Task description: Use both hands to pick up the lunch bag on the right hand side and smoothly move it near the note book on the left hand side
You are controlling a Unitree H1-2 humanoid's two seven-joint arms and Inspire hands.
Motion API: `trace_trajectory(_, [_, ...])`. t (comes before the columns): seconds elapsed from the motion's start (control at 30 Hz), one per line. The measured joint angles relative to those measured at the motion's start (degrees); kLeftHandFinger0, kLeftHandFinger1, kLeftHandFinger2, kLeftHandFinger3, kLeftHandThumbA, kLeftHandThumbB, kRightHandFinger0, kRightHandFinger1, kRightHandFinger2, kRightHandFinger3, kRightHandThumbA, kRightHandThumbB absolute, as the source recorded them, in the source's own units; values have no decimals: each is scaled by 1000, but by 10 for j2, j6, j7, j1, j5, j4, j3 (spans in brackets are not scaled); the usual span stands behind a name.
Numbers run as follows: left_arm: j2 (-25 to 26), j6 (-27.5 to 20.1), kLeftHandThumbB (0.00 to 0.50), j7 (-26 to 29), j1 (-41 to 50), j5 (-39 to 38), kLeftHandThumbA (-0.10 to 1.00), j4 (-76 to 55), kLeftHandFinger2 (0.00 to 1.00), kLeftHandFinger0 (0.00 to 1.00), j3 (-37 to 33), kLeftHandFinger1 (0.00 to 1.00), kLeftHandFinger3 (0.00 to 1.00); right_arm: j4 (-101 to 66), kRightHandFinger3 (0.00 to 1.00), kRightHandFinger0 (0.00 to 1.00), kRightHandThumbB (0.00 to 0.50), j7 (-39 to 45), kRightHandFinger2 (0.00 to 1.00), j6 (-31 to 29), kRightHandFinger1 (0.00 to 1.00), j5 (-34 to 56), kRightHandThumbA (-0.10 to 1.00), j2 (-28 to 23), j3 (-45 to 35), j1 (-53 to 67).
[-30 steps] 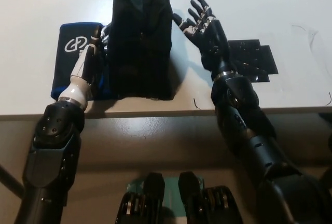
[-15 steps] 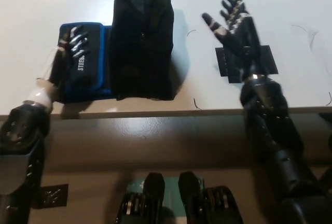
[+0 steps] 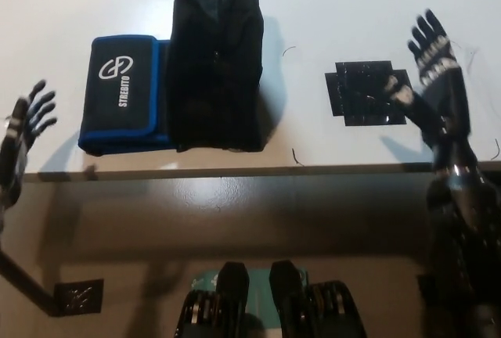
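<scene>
Both arms are pulling outward from the lunch bag [image 3: 215, 56], now sitting against the notebook [image 3: 124, 91] near the desk's [image 3: 329, 9] front edge; left robot hand [image 3: 19, 138] and right robot hand [image 3: 434, 72] are spreading open, holding nothing

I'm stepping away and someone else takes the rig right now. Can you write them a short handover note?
Left hand: open, fingers spread, holding nothing, at the far left by the table edge.
Right hand: open, holding nothing, at the far right over the table, beside the black taped square.
Lunch bag: black, standing on the table, its left side against the notebook, the blue-edged black one lying flat.
Done: the bag sits next to the notebook and neither hand touches it.
Left: nothing obvious; perhaps check that the bag stands steady.
</scene>
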Motion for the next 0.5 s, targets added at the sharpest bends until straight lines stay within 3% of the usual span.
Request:
trace_trajectory(0.17, [-2, -14, 389, -1, 71, -3, 1000, -41, 1000, 1000, 22, 1000, 1000, -75, 1000, 1000, 284, 0, 1000, 7, 1000, 0, 1000, -2, -3, 75])
trace_trajectory(0.3, [-8, -38, 337, -1, 122, -6, 1000, -64, 1000, 1000, 41, 1000, 1000, -133, 1000, 1000, 228, 0, 1000, 9, 1000, -2, 1000, -5, -4, 134])
trace_trajectory(0.4, [-17, -55, 294, 0, 150, -8, 1000, -69, 963, 924, 54, 928, 1000, -161, 1000, 1000, 189, 0, 1000, 9, 1000, -6, 1000, -6, -6, 174])
trace_trajectory(0.5, [-27, -72, 270, 2, 170, -9, 1000, -68, 868, 826, 61, 813, 1000, -170, 1000, 1000, 112, -1, 1000, 8, 1000, -7, 1000, -7, -9, 209])
